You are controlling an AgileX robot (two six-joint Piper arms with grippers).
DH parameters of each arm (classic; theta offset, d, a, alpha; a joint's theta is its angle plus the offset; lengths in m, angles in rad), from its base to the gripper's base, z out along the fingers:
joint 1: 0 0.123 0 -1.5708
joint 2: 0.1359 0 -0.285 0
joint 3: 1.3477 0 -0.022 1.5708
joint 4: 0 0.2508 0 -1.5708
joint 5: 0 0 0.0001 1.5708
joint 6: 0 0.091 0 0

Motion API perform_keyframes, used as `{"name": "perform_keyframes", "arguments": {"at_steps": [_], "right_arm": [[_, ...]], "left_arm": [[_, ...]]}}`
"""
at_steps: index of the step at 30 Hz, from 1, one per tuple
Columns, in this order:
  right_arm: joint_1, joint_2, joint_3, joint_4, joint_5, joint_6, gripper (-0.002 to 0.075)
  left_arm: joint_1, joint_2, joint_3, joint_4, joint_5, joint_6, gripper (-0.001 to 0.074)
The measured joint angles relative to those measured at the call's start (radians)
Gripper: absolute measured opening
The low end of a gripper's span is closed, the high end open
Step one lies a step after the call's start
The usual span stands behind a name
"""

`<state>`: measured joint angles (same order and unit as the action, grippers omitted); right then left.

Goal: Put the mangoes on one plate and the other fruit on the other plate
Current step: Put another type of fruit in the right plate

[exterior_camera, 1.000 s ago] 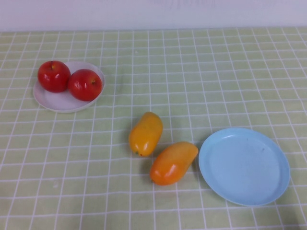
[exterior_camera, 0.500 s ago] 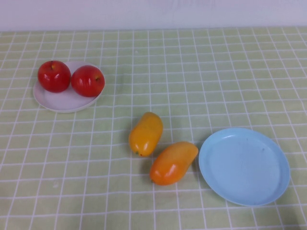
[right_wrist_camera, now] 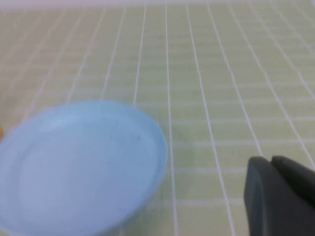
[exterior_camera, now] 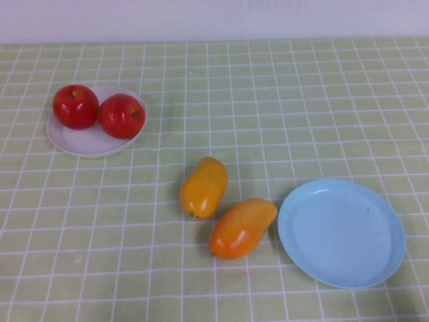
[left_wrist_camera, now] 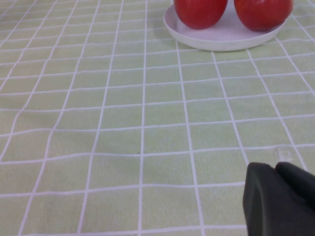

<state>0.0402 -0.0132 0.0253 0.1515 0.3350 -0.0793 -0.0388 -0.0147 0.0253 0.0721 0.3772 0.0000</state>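
Both mangoes (exterior_camera: 204, 187) (exterior_camera: 242, 227), lying centre-frame beside the blue plate (exterior_camera: 341, 232), could roll when gripped. The left gripper (left_wrist_camera: 280, 196) and right gripper (right_wrist_camera: 279, 194) show only at their wrist views' lower right corners; both are shut and empty.

On my far left, two apples (exterior_camera: 98, 111) sit touching side by side on the smaller plate (exterior_camera: 80, 143). Two mangoes (exterior_camera: 223, 207) lie on the tabletop (exterior_camera: 301, 114) near centre, one behind-left of the other. The larger plate (exterior_camera: 341, 232) sits just right of the nearer mango.
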Motion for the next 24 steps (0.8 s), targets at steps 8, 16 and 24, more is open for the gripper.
{"name": "perform_keyframes", "arguments": {"at_steps": [8, 16, 24], "right_arm": [[0.000, 0.000, 0.000, 0.377, -0.174, 0.000, -0.0016], [0.000, 0.000, 0.000, 0.664, -0.227, 0.000, -0.0017], [0.000, 0.164, -0.160, 0.695, 0.020, 0.000, -0.0017]], "left_arm": [[0.000, 0.000, 0.000, 0.000, 0.000, 0.000, 0.0002], [0.000, 0.000, 0.000, 0.000, 0.000, 0.000, 0.0002], [0.000, 0.000, 0.000, 0.000, 0.000, 0.000, 0.0002]]}}
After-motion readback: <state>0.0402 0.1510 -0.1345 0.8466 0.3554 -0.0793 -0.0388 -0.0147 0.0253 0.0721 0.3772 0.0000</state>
